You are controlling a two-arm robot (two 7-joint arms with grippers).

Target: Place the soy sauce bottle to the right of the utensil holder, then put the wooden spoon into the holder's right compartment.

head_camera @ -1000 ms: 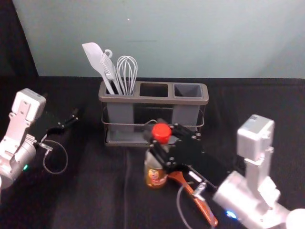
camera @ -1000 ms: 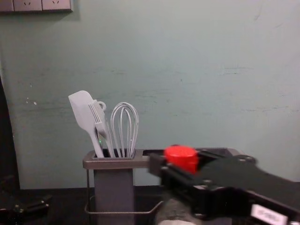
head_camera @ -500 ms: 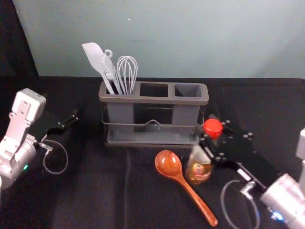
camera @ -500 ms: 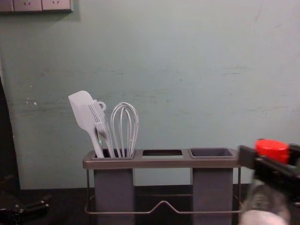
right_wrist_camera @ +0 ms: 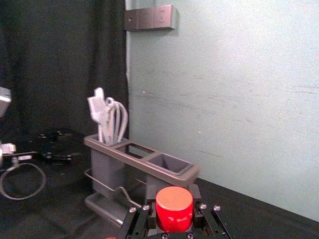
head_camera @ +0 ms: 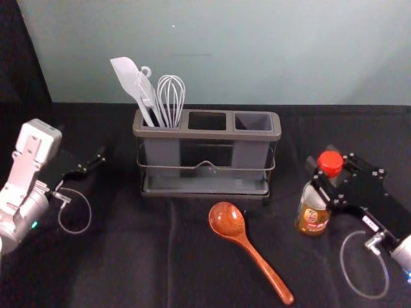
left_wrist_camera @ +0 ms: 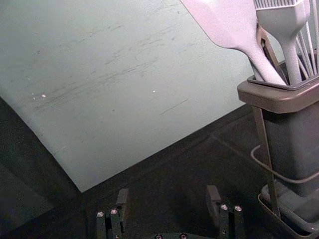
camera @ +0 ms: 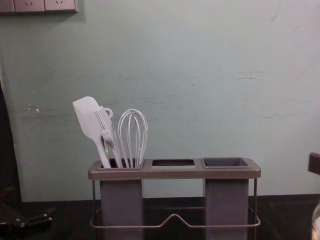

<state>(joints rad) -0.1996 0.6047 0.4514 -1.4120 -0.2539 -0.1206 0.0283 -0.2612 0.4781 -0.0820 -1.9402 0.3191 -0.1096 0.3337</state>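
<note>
My right gripper [head_camera: 329, 174] is shut on the soy sauce bottle [head_camera: 313, 209] just below its red cap, to the right of the utensil holder [head_camera: 207, 135]. The right wrist view has the red cap [right_wrist_camera: 174, 209] between the fingers of the right gripper [right_wrist_camera: 173, 205]. The wooden spoon [head_camera: 239, 237] lies on the table in front of the holder, bowl toward it. The holder's right compartment [head_camera: 253, 122] holds nothing. My left gripper [head_camera: 97, 164] is parked at the left; in the left wrist view the left gripper [left_wrist_camera: 167, 204] is open and empty.
A white spatula [head_camera: 127, 77], a brush and a whisk [head_camera: 171, 96] stand in the holder's left compartment. Behind the holder rises a pale wall [head_camera: 257, 51]. Dark cloth [head_camera: 128, 256] covers the table.
The right gripper has carried the bottle rightward, from in front of the holder to beyond its right end, uncovering the spoon. The left arm has stayed put.
</note>
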